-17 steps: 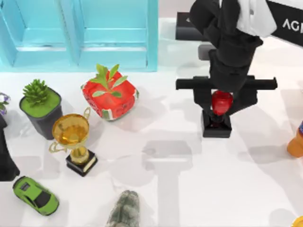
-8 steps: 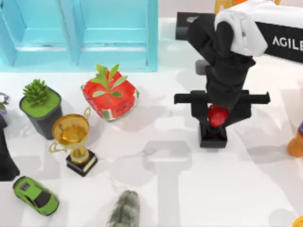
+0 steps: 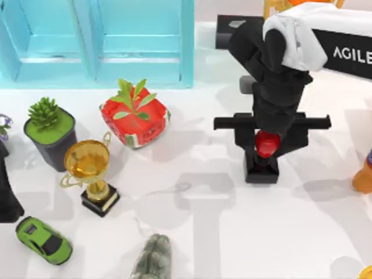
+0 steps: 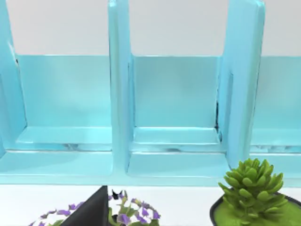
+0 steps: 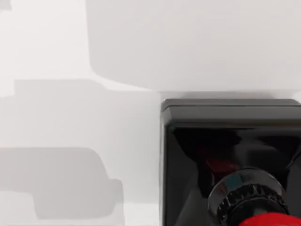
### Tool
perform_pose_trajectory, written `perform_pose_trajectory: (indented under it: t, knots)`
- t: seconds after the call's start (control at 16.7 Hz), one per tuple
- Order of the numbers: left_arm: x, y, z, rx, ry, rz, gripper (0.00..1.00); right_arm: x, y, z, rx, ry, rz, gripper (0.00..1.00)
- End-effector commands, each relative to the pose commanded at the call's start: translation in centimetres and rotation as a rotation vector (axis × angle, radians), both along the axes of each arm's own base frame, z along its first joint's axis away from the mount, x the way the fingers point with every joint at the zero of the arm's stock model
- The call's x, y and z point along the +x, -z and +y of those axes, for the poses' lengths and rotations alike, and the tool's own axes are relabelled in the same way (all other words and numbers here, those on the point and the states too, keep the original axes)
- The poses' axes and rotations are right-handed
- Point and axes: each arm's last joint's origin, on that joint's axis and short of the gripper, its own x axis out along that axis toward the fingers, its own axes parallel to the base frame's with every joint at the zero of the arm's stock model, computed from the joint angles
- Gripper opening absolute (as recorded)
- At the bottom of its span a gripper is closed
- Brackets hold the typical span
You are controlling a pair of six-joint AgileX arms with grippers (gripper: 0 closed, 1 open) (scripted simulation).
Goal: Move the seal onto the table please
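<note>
Since a second ago, the right arm has carried the seal [image 3: 264, 152] a little toward the worktop's front edge; over the last half second it barely shifts. Seen from above, the right pincer [image 3: 265, 143] points straight down with its two black fingers closed on the seal's red knob. The seal's black square base sits at or just above the white worktop [image 3: 221, 232], in its right half and nearer the back edge than the front; whether base and surface touch cannot be told. In the right wrist view, the black base [image 5: 230, 141] and the ribbed collar under the red knob sit close to the camera, over plain white surface.

Everything else has stayed put. A light blue cabinet [image 3: 96, 40] stands along the back left. Near it are a red planter [image 3: 135, 119], a dark pot with a green succulent [image 3: 49, 131], a gold trophy [image 3: 90, 168], a green toy car [image 3: 43, 239] and a grey furry figure [image 3: 152, 258] at the front edge.

The left arm stays parked at the left edge; whether its pincer is open cannot be told. Its wrist view faces the cabinet's shelves [image 4: 174, 136].
</note>
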Motion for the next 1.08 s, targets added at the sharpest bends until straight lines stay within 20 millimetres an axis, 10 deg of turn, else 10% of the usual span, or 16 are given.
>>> perform_pose_trajectory:
  t: [0.54, 1.08]
  knots:
    - [0.0, 0.0, 0.0, 0.0, 0.0, 0.0, 1.0, 0.0, 0.0, 0.0, 0.0, 0.0, 0.0, 0.98]
    - [0.0, 0.0, 0.0, 0.0, 0.0, 0.0, 1.0, 0.04, -0.02, -0.07, 0.0, 0.002, 0.0, 1.0]
